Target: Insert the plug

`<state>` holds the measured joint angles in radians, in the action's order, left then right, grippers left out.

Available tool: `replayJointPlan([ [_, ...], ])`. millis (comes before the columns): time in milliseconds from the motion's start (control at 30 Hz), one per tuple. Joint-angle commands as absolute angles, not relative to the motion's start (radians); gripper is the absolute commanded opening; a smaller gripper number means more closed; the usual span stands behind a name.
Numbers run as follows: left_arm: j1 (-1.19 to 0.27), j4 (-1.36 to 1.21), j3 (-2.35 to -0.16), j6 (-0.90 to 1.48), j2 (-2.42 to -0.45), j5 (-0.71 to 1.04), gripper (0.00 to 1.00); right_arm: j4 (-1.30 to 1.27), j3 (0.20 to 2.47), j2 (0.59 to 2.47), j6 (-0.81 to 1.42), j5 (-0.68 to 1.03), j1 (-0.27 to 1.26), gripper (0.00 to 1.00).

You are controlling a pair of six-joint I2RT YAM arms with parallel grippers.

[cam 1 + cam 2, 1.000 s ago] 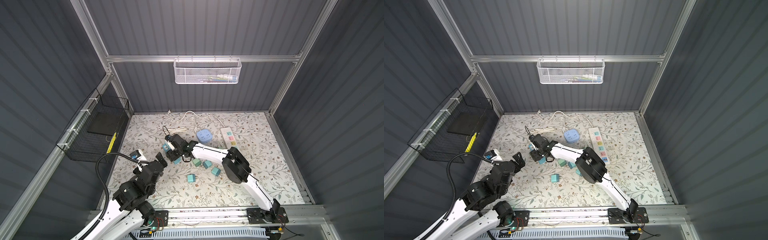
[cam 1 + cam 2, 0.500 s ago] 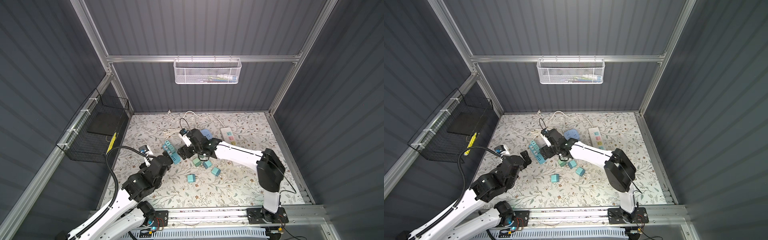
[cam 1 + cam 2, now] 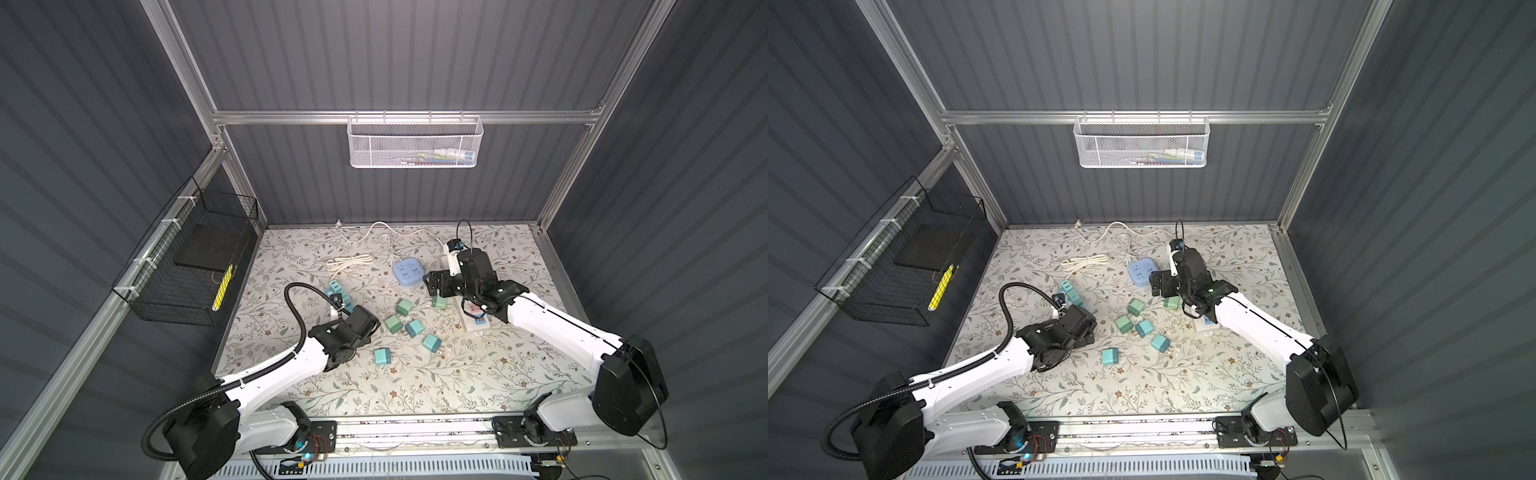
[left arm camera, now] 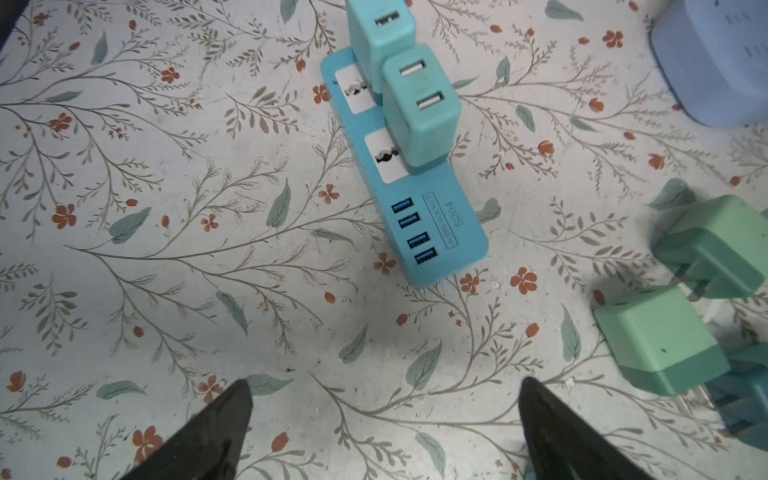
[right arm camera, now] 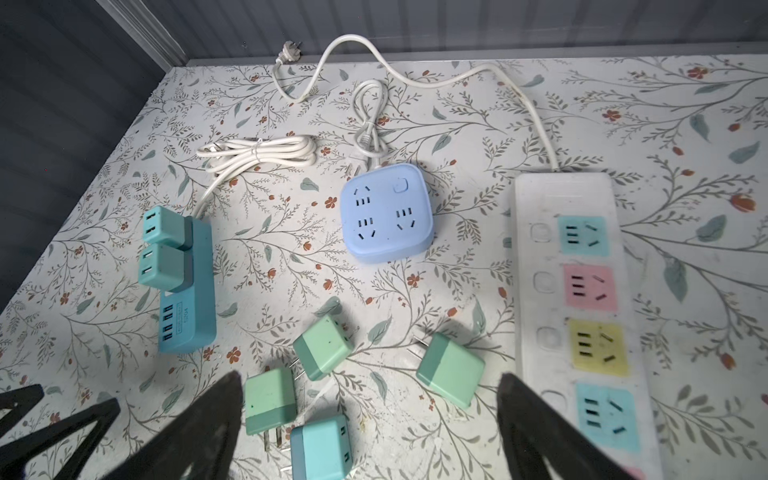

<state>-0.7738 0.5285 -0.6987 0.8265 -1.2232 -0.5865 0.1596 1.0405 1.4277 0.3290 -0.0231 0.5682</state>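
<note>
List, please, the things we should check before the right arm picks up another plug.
1. Right gripper open and empty: ok.
2. Left gripper open and empty: ok.
3. Green plug lying free, close to the right gripper: ok.
4. Its prongs pointing down, ready for insertion: not ok, it lies on its side.
5. White power strip has free sockets: ok, every visible socket is empty.

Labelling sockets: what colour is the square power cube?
The cube is light blue; shows best in the right wrist view.

Three power strips (image 3: pixel 408 272) — eight plug adapters (image 3: pixel 382 356).
</note>
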Motion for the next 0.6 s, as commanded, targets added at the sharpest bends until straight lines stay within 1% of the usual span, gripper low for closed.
replayJointPlan([
  [0,-0.673,0.422,-0.679,0.753,-1.244,-0.472,1.00,0.141,1.059,1.453,0.319,-0.011,0.554,0.96],
  [67,-0.596,0.371,-0.668,0.713,-1.283,-0.398,1.00,0.170,1.113,1.516,0.308,0.001,0.549,0.98],
  [100,-0.581,0.353,-0.674,0.689,-1.312,-0.379,1.00,0.200,1.159,1.562,0.296,0.000,0.549,0.99],
  [233,-0.580,0.328,-0.708,0.647,-1.400,-0.361,1.00,0.246,1.300,1.738,0.260,-0.014,0.543,0.99],
  [333,-0.580,0.299,-0.694,0.640,-1.414,-0.347,1.00,0.303,1.437,1.883,0.246,0.018,0.529,0.99],
  [400,-0.579,0.306,-0.692,0.635,-1.426,-0.365,1.00,0.345,1.531,1.981,0.238,0.028,0.522,0.99],
  [567,-0.572,0.322,-0.693,0.638,-1.459,-0.404,1.00,0.430,1.716,2.153,0.243,0.061,0.516,0.99],
])
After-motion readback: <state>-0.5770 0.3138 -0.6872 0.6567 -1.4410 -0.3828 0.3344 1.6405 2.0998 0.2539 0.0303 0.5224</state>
